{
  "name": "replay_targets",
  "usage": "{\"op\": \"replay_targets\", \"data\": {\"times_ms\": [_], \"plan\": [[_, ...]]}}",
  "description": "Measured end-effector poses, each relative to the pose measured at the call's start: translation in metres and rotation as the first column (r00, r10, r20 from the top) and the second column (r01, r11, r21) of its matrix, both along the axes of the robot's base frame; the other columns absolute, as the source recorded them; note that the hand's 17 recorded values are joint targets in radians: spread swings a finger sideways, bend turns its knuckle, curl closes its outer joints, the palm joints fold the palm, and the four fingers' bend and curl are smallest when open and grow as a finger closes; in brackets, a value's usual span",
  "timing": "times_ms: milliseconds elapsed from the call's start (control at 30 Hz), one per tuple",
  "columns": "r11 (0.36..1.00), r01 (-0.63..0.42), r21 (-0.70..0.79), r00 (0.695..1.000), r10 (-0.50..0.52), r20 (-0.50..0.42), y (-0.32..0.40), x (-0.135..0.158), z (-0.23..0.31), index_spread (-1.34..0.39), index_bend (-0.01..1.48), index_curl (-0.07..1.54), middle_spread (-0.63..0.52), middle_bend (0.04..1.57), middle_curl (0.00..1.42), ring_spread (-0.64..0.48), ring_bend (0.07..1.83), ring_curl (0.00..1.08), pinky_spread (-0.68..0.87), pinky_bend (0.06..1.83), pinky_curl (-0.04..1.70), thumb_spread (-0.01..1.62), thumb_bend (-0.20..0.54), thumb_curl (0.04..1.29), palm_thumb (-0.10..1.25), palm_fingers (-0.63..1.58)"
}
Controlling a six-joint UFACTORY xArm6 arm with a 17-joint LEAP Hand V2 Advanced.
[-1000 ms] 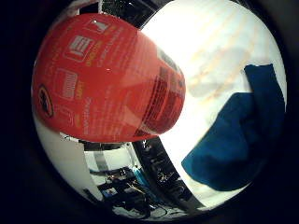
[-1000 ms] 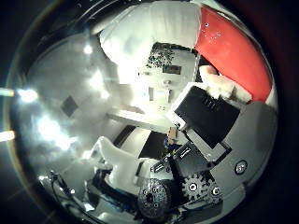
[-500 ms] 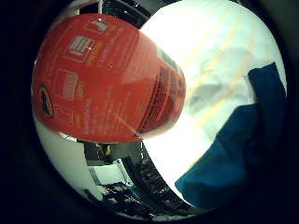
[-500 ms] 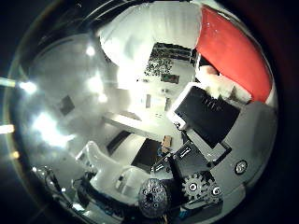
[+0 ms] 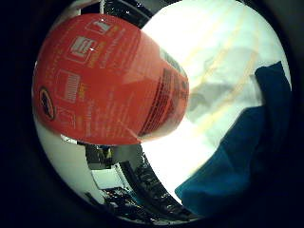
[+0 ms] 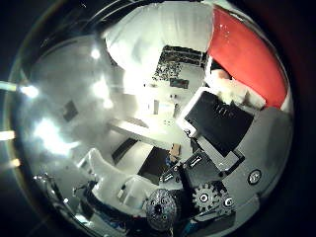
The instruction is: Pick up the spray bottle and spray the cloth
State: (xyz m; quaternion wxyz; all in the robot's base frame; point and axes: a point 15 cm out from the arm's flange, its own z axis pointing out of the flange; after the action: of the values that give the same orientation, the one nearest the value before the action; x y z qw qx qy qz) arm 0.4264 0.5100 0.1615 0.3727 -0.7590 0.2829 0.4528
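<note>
1. The red bottle (image 5: 109, 80) is filling much of the little-finger-side view, so it is sitting close against the palm of the robot hand (image 6: 222, 143); its printed label wall is facing the camera.
2. In the thumb-side view the same red body is showing beside the robot hand's white and black parts, which are lying against it. The fingers appear to be curling round the bottle, though their tips are out of sight.
3. The blue cloth (image 5: 242, 156) is lying on the bright white desk (image 5: 213, 52), well apart from the bottle and beyond it. The bottle seems to be hanging above the desk, not standing on it; I cannot tell this for certain.
4. Handling, as a judgement: the bottle looks like smooth, glossy plastic, so it is likely slippery, and the wall probably gives a little under a squeeze. How full it is cannot be seen, so its weight is uncertain.
5. The broad round body is offering the steadiest hold, which is where the robot hand is sitting now. The trigger and nozzle are not showing in either view, so whether a finger is reaching the trigger cannot be told.
6. The cloth looks soft and limp; spray should be wetting it without shifting it.
</note>
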Motion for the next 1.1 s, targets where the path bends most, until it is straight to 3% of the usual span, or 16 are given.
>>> {"op": "replay_targets", "data": {"times_ms": [433, 733, 1100], "plan": [[0.999, 0.026, 0.023, 0.999, -0.025, -0.048, -0.0004, 0.0028, -0.0081, -0.19, 1.12, 0.73, -0.07, 1.34, 0.61, -0.14, 1.49, 0.57, -0.18, 1.01, 1.32, 0.53, -0.024, 0.90, 0.98, 1.20], [0.999, 0.033, 0.033, 0.998, -0.031, -0.055, 0.0018, 0.0030, -0.0056, -0.18, 1.07, 0.71, -0.06, 1.30, 0.59, -0.14, 1.45, 0.55, -0.21, 0.98, 1.22, 0.64, -0.034, 0.84, 0.91, 1.20], [1.000, 0.015, 0.025, 0.998, -0.013, -0.059, 0.0000, -0.0013, -0.0096, -0.25, 0.71, 0.69, -0.07, 1.16, 0.56, -0.15, 1.33, 0.52, -0.32, 1.01, 0.96, 0.61, -0.036, 0.74, 0.83, 1.09]]}}
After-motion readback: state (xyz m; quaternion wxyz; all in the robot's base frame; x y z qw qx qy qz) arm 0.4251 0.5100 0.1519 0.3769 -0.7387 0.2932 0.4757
